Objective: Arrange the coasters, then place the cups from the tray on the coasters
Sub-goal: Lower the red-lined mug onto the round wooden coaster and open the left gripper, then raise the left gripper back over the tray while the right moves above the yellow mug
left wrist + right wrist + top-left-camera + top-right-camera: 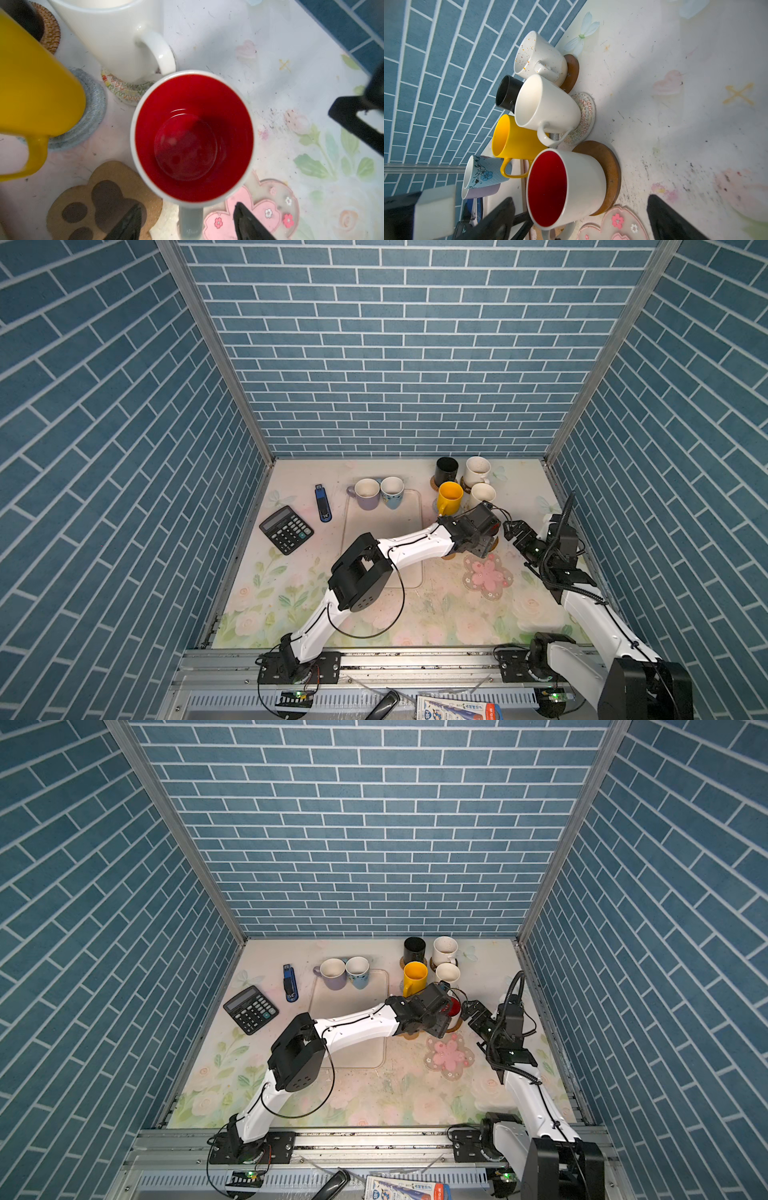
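A white cup with a red inside (193, 135) stands on a brown disc coaster (608, 170). My left gripper (187, 204) hovers over its handle (191, 222), open, with both fingers apart from it. The right gripper (580, 198) is open beside the same cup (571, 187). The brown paw coaster (104, 199) and the pink flower coaster (488, 576) lie bare. The yellow (449, 497), black (446, 469) and two white cups (477, 470) stand on coasters behind. The lavender cup (366, 493) and light blue cup (392, 491) stand at the far edge of the beige tray (374, 526).
A black calculator (286, 529) and a blue stapler (323, 504) lie left of the tray. The right wall (582, 539) runs close behind the right arm. In both top views my left arm stretches over the tray to the right side.
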